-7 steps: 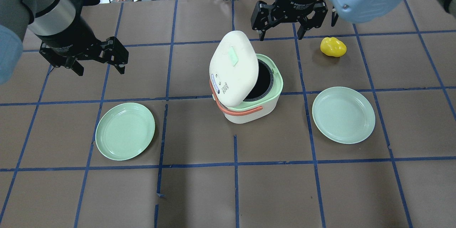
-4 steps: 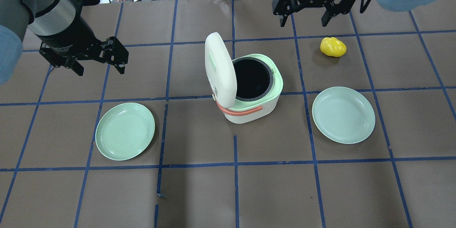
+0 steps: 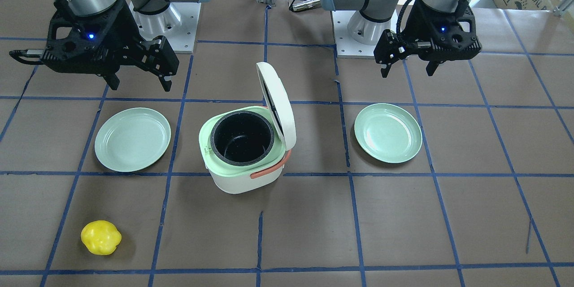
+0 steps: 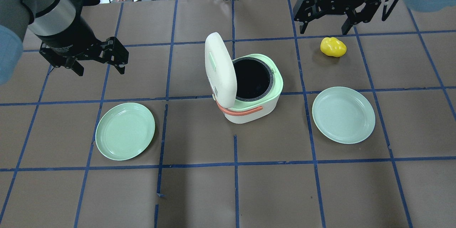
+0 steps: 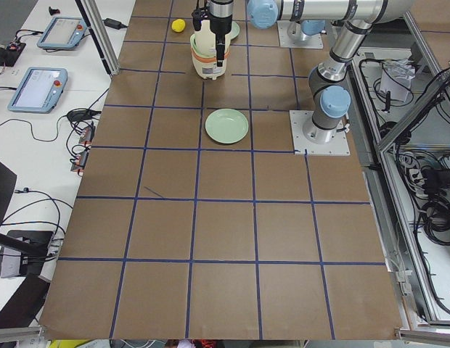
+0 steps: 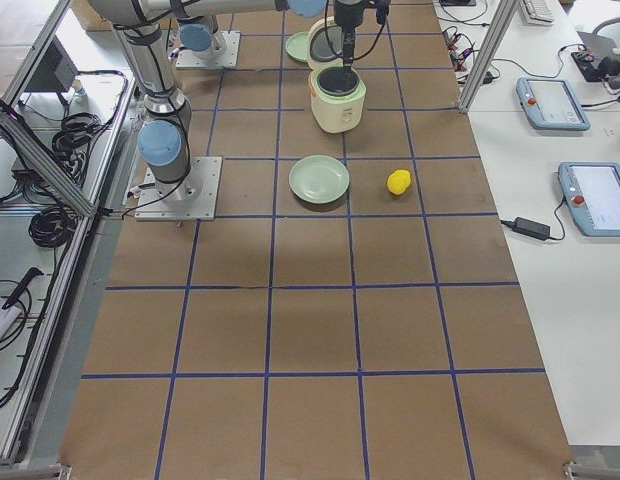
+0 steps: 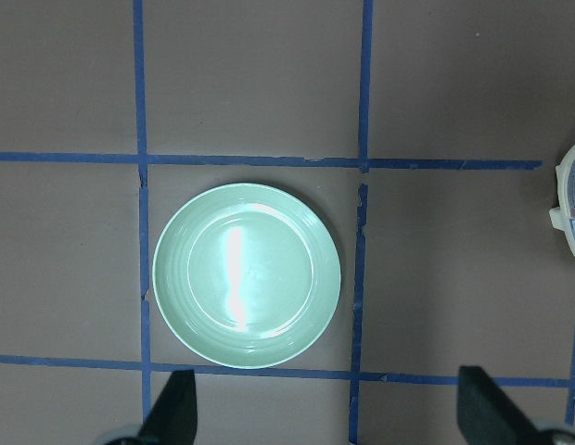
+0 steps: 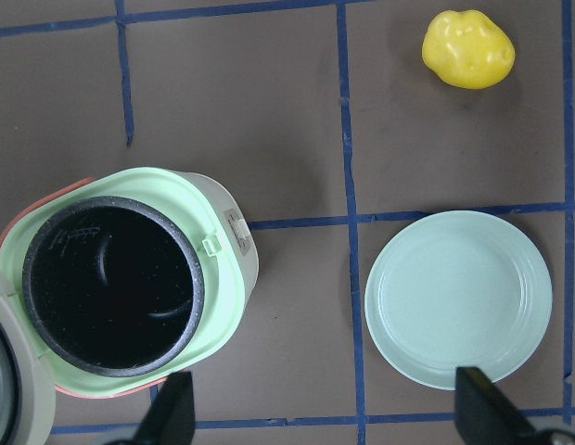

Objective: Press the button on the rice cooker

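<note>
While both arms hung clear of the work, the left gripper was poised close to the robot's base, claw spread wide and empty. Its wrist camera looked straight down on the left plate beneath it. On the other side of the base, the right gripper hung at a like height, its fingers also wide apart and holding nothing. It touched neither the cooker nor anything else. The stand-off looked deliberate: held high and off to either side, the claws left the lid room to swing.

Further out, the rice cooker sat near the middle of the brown, blue-taped table. It lay between the left plate and the right plate, apart from each. Its white lid stood upright on a hinge at the robot's left side, baring the black inner pot and the green rim around it. The salmon handle lay folded down against the body. A small latch tab showed on the rim opposite the hinge, facing the right arm's side of the table. That probably made the right arm the natural one for the press. With the lid sprung open, the press appeared done, and the left arm looked parked while the right was still drawing back.

Farthest from the robot, a lumpy yellow object rested alone on the paper. It was apart from plate and cooker alike and played no evident part.
</note>
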`<state>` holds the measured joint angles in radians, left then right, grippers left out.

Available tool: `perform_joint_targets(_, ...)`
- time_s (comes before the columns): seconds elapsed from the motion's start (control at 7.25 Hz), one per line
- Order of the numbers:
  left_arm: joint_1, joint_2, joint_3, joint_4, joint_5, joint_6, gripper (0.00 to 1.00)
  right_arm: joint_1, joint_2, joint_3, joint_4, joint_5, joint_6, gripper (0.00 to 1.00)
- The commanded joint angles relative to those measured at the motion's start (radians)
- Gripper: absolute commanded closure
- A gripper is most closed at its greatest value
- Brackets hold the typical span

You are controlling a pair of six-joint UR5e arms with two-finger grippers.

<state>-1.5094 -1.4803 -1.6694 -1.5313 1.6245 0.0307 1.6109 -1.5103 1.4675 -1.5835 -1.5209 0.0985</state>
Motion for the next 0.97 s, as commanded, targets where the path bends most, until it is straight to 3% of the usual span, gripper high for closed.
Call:
perform_joint_targets(0.0, 0.0, 0.0, 0.0, -0.001, 0.0, 0.0, 0.0, -0.002, -0.016, 0.05, -0.062, -0.004, 0.001, 0.0)
perform_joint_targets(0.83, 0.0, 0.0, 0.0, 0.0, 0.0, 0.0, 0.0, -0.002, -0.014, 0.079, -0.069, -0.024, -0.002, 0.0)
